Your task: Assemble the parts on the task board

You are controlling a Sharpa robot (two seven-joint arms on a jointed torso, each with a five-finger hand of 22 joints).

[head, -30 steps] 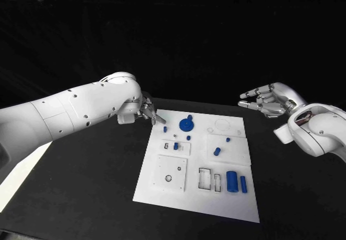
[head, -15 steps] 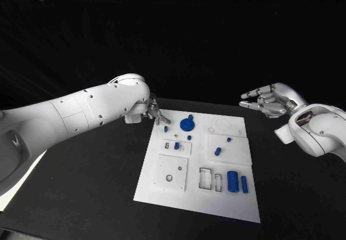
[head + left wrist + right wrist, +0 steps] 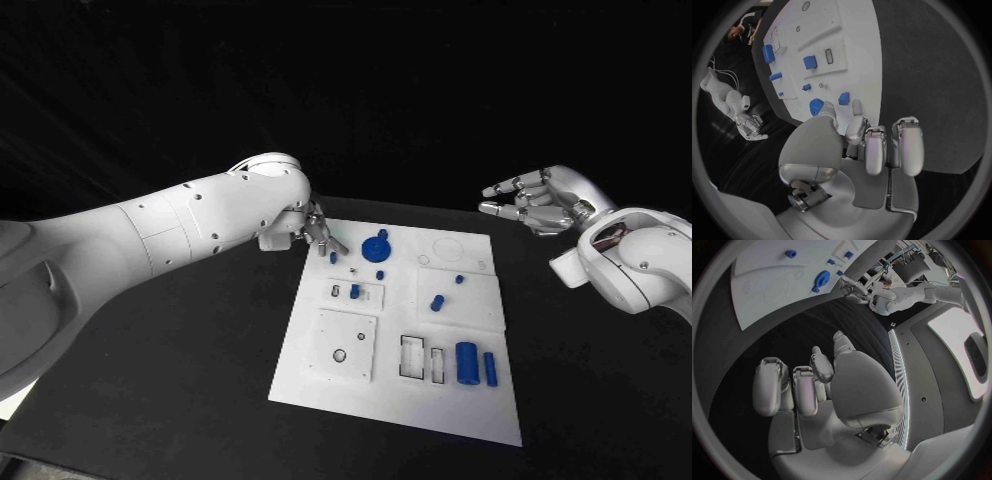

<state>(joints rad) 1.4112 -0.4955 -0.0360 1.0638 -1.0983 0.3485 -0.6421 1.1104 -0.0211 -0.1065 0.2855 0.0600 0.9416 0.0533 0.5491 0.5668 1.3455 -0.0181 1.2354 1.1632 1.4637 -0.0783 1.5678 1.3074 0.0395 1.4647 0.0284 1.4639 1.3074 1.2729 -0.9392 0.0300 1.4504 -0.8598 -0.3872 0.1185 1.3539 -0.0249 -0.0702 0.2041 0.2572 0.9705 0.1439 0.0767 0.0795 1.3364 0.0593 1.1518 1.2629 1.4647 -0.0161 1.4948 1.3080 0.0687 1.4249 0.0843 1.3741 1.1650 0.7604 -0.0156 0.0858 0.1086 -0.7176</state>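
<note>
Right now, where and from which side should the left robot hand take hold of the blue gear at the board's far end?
Probably by the raised hub of the blue gear, coming down from above. It lies flat on the task board, so its toothed rim offers little to grip. The left robot hand hovers beside it, holding nothing.

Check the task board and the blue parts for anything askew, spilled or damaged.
Nothing stands out. The task board lies flat on the table, the blue parts all sit on it, and no damage shows. Both the left hand and the right hand hold nothing.
</note>
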